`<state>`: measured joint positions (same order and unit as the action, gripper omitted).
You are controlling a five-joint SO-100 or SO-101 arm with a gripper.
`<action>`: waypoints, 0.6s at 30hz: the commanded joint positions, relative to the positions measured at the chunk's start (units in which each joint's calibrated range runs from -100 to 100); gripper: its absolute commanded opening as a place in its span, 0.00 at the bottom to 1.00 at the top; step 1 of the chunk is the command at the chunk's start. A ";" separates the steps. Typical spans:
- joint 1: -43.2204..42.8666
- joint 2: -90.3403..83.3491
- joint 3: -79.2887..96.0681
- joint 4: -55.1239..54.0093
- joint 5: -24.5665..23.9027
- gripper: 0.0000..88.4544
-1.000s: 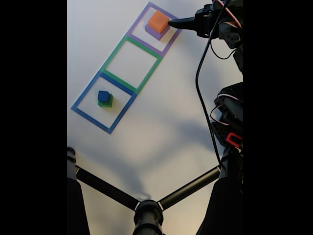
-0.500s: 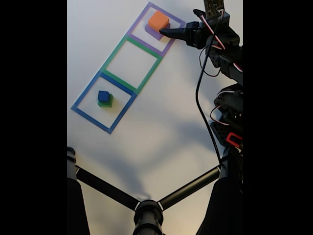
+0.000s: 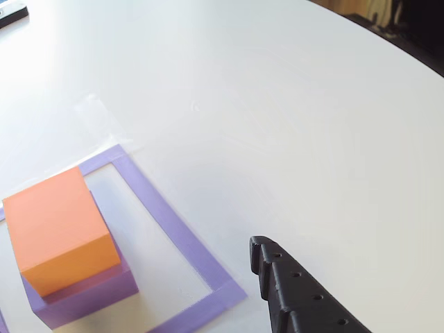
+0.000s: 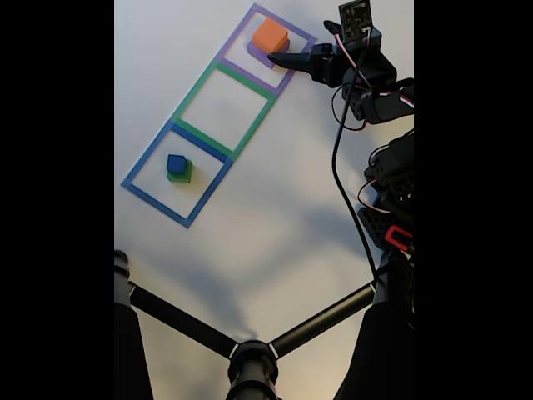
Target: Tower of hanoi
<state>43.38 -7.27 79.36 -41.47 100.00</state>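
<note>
1. Since a second ago the arm has swung and dropped in the fixed view: the gripper (image 4: 276, 59) pointed at the side of the orange block (image 4: 270, 35) then, and its tip now sits lower in the picture, at the corner of the purple block (image 4: 261, 56) just below the orange one. The wrist board now stands upright above the gripper.
2. Blocks unchanged: orange on purple inside the purple square outline (image 4: 297, 67); small blue block (image 4: 176, 163) on a green block (image 4: 182, 175) inside the blue square outline (image 4: 158, 202). The green square outline (image 4: 196, 88) between them holds nothing.
3. Gripper state: cannot tell. Fixed view shows one dark pointed shape, with no gap resolvable. The other view shows a single black finger (image 3: 291, 291) with a notched edge, over the white table (image 3: 291, 104) just outside the purple outline's corner (image 3: 225, 295), clear of the stack. No second finger in frame. It holds nothing that I can see.
4. Reading: the arm seems to be lining up on the orange-and-purple stack, probably to lift the orange block (image 3: 59, 232) off the purple block (image 3: 87, 295). Grasp not yet made; finger is apart from both blocks in the other view.
5. Surroundings: black tripod legs (image 4: 325, 315) cross the lower fixed view, well away from the squares. A black cable (image 4: 337, 158) hangs along the arm.
6. Obstructions: nothing lies between finger and stack. Judged risk: a low approach could nudge the purple base instead of taking the orange top.
</note>
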 commanded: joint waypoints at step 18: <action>-6.44 21.61 -17.44 -14.34 0.00 0.57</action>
<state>37.99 14.33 64.40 -53.91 100.00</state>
